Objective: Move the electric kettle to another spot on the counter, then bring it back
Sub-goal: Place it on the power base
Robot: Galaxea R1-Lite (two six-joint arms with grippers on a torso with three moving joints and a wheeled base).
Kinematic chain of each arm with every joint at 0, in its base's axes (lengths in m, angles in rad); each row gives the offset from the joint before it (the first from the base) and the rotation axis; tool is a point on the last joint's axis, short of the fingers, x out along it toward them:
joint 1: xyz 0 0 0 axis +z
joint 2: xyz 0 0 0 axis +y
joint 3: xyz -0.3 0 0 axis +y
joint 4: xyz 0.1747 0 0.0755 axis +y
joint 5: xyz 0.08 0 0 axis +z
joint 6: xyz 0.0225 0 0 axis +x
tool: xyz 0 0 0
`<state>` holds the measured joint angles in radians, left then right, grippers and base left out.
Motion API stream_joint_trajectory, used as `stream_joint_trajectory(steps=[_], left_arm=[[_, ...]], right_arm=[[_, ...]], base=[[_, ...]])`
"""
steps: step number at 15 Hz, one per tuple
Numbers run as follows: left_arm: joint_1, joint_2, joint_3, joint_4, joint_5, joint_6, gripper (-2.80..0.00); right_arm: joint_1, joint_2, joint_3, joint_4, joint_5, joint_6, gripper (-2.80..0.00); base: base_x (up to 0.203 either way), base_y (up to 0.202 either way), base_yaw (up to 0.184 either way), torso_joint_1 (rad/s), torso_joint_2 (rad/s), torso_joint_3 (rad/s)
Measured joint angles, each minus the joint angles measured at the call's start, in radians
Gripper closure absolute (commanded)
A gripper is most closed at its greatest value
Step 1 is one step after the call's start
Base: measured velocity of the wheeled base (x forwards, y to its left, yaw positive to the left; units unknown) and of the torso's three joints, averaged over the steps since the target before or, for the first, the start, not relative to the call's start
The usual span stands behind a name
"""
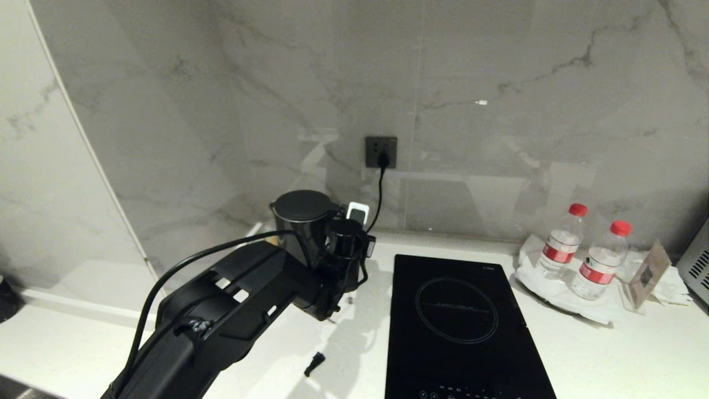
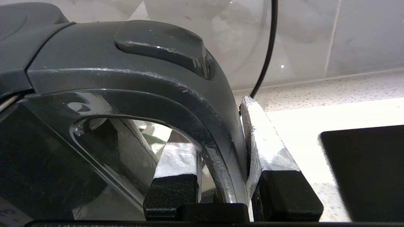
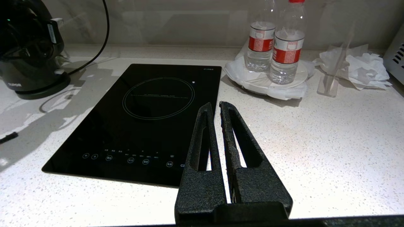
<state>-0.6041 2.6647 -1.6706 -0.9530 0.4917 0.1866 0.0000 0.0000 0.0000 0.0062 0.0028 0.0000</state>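
The left tool (image 2: 217, 176) is seen clamped on the loop handle (image 2: 208, 126) of the electric kettle (image 1: 302, 219), with one taped finger (image 2: 176, 160) poked through the inside of the loop and the other taped finger (image 2: 265, 142) pressed against the outside, so the gap between them is pretty narrow and filled by the handle. The kettle is found at the far left of the worktop (image 1: 609, 354), close to the marble back wall, and in the right wrist view it can be seen held just above its round black base (image 3: 41, 88), upright, with white lettering near the bottom. A black cord (image 1: 380, 194) is run from behind the kettle up to a grey wall socket (image 1: 381, 151). Just right of the kettle, a black glass cooktop (image 1: 460, 327) is set into the worktop. The right tool (image 3: 215, 108) is held over the near edge of that cooktop with its fingers closed together and nothing between them. Further right, two water bottles with red caps (image 1: 562, 241) are stood on a white plate (image 3: 303, 80), with crumpled white tissue (image 3: 363, 69) and a small clear sign stand (image 1: 645, 274) beside them. A small black bit (image 1: 314, 364) is left lying on the worktop near the left arm, can't really be made out what it is.
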Motion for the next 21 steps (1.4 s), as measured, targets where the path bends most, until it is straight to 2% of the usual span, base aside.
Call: stream_joint_trajectory(steps=[9, 21], left_arm=[[-0.033, -0.006, 0.005, 0.013, -0.002, -0.01, 0.0], [0.001, -0.001, -0.009, 0.024, -0.001, -0.013, 0.0]], right_arm=[[0.0, 0.0, 0.0, 0.0, 0.0, 0.0, 0.0], [0.0, 0.0, 0.0, 0.0, 0.0, 0.0, 0.0]], base=[[0.0, 0.0, 0.0, 0.0, 0.0, 0.0], [0.0, 0.0, 0.0, 0.0, 0.0, 0.0]])
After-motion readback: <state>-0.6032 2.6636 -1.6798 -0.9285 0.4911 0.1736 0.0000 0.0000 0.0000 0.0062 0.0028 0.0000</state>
